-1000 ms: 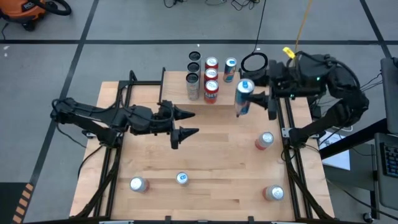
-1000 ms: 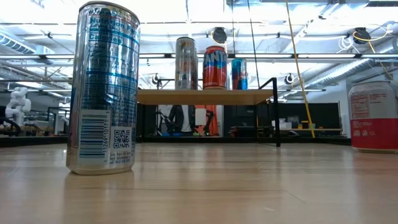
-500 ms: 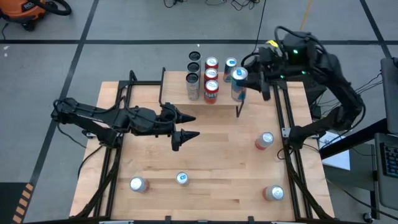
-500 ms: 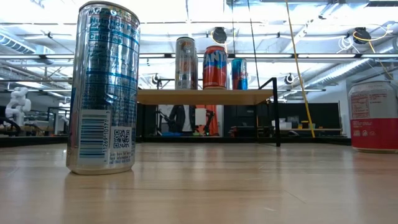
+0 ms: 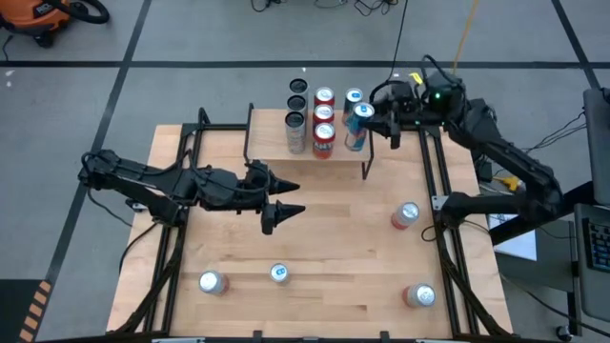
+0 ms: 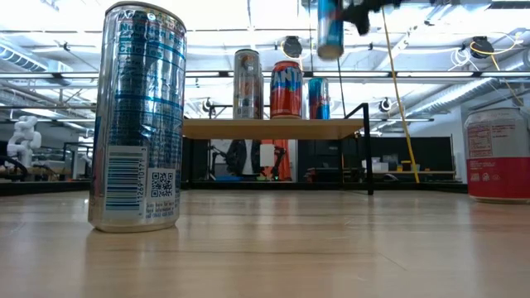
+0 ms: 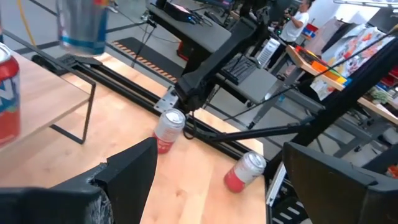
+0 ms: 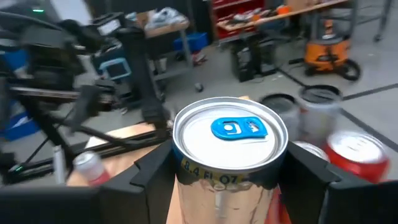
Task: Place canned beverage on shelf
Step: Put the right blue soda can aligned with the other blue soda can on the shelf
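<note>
now right gripper (image 5: 378,124) holds can (image 5: 357,127) above shelf (image 5: 345,154)

We see four spare cans standing on the wooden table (image 5: 315,238): two silver-topped ones near the front edge, one (image 5: 211,282) toward the left corner and one (image 5: 279,273) nearer the middle, and two red ones at the right, one (image 5: 406,214) midway along and one (image 5: 419,296) near the front. An orange vacuum (image 5: 43,17) sits on the grey floor (image 5: 67,95).
</note>
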Robot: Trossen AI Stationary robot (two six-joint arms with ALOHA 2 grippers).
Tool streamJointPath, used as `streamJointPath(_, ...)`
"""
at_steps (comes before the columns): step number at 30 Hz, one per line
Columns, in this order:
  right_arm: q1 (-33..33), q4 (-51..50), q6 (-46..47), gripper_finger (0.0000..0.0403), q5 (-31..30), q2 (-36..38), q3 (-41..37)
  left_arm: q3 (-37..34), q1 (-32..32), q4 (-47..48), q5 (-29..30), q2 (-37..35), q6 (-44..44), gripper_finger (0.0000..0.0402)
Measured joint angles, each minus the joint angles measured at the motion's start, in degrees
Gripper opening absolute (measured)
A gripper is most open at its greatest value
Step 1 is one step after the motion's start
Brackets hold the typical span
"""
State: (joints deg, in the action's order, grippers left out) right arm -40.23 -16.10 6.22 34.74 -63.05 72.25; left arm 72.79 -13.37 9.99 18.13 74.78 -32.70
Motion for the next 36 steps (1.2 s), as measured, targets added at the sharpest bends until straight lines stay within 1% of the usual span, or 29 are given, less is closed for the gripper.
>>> streamJointPath(4, -3.6, 7.33, 1.44, 0.0208, 0.58, 1.19, -8.45, 0.0, 0.15, 0.01, 0.39, 0.0, -0.01, 0.035)
streamJointPath(7, -5.73, 11.13, 2.29, 0.0208, 4.03, 0.0, -11.07, 0.0, 0.11, 0.03, 0.41, 0.02, -0.01, 0.035)
streamJointPath(10, -6.74, 11.77, 0.08, 0.0208, 6.07, -1.92, -11.1, 0.0, 0.13, 0.03, 0.39, 0.02, 0.2, 0.035)
streamJointPath(15, -8.35, 11.65, -6.31, 0.0208, 6.05, -5.28, -9.55, 0.0, 0.6, 0.07, 0.39, 0.02, 0.21, 0.035)
streamJointPath(18, -9.26, 11.77, -8.37, 0.0208, 6.04, -6.7, -8.58, 0.0, 0.66, 0.07, 0.39, 0.02, 0.32, 0.035)
streamJointPath(22, -10.0, 11.6, -10.08, 0.0208, 6.2, -7.56, -7.7, 0.0, 0.66, 0.07, 0.42, 0.02, 0.41, 0.035)
streamJointPath(27, -10.1, 11.5, -16.56, 0.0208, 6.03, -8.0, -7.59, 0.0, 0.64, 0.65, 0.84, 0.02, 0.41, 0.035)
streamJointPath(32, -10.22, 11.12, -17.47, 0.0215, 6.01, -8.11, -7.64, -0.05, 0.66, 3.43, 2.02, 0.04, 0.15, 0.035)
streamJointPath(36, -10.42, 10.95, -17.81, 0.0216, 5.99, -8.6, -8.11, -0.07, 0.59, 3.44, 2.05, 0.04, 0.36, 0.035)
